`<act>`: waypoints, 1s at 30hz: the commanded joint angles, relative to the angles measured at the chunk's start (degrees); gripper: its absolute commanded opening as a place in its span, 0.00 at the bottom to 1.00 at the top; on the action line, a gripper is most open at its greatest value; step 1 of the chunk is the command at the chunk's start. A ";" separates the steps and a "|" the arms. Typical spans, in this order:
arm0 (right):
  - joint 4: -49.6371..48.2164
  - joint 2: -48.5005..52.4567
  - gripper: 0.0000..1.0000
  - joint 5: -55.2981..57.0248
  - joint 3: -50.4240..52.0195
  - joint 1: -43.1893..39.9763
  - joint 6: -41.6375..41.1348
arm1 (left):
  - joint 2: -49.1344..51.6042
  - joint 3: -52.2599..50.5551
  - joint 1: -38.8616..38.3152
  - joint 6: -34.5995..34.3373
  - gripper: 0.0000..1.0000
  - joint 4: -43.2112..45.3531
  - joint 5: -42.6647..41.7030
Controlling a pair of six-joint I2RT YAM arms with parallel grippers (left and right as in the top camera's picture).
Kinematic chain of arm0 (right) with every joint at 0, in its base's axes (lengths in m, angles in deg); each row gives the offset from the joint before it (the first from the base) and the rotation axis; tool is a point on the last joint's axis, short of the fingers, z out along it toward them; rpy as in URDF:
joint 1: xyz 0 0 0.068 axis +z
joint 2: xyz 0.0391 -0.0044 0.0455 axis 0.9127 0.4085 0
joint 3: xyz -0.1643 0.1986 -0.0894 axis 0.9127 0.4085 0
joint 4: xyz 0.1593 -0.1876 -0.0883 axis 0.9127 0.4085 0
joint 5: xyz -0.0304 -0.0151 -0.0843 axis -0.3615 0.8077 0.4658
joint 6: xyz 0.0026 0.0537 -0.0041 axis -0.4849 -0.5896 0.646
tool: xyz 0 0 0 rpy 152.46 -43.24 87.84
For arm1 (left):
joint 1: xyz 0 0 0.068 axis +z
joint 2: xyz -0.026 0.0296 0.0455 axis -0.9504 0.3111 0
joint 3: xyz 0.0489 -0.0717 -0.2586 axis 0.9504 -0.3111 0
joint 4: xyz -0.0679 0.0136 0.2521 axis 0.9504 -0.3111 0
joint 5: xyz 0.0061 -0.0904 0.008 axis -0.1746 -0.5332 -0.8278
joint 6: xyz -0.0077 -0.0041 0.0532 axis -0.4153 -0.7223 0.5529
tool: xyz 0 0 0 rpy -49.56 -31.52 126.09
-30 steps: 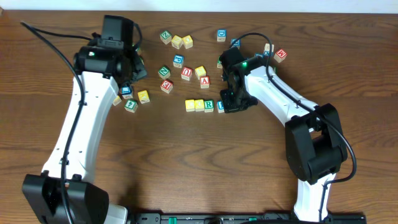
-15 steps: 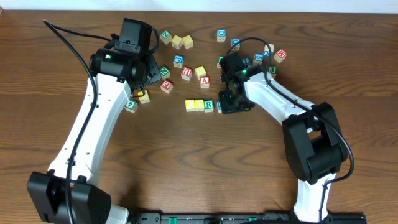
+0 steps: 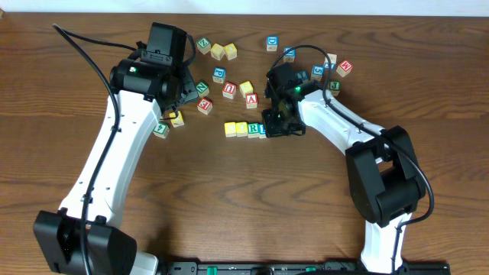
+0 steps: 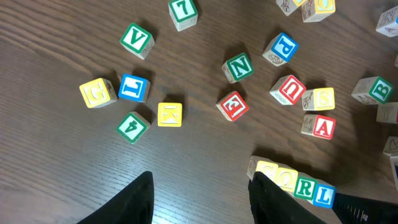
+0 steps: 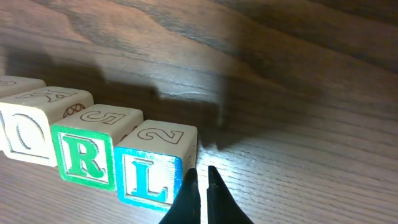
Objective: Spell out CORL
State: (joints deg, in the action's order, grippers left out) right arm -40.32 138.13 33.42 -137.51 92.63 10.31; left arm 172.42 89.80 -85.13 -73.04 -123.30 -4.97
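Four cubes stand in a tight row on the wooden table: yellow C [image 4: 268,169], yellow O [image 4: 288,177], green R [image 4: 306,186] and blue L [image 4: 323,195]. The overhead view shows this row [image 3: 246,129] mid-table. My right gripper [image 5: 200,198] is shut, its tips low on the table and pressed against the right side of the L cube [image 5: 149,174], next to the R cube [image 5: 87,155]. From above, the right gripper [image 3: 270,126] sits at the row's right end. My left gripper [image 4: 202,202] hovers open and empty, left of the row and above loose cubes.
Loose cubes lie scattered behind and left of the row: green V [image 4: 136,39], yellow K [image 4: 170,114], red E [image 4: 232,106], green N [image 4: 239,66], red U [image 4: 288,90], red A [image 4: 322,126]. More cubes [image 3: 223,51] sit near the far edge.
The right gripper slid left, pushing the L cube against the R, and the whole row shifted slightly left. The left arm swung right a second ago and has since held still.
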 commanded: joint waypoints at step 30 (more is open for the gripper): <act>6.03 -0.94 0.01 0.79 -4.11 10.08 -6.38 | 0.35 -1.73 3.87 0.42 0.49 -2.34 2.78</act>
State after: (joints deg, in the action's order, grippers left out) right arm -33.67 137.28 32.19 -142.56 102.12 5.61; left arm 172.44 88.73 -81.68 -73.02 -125.44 -3.37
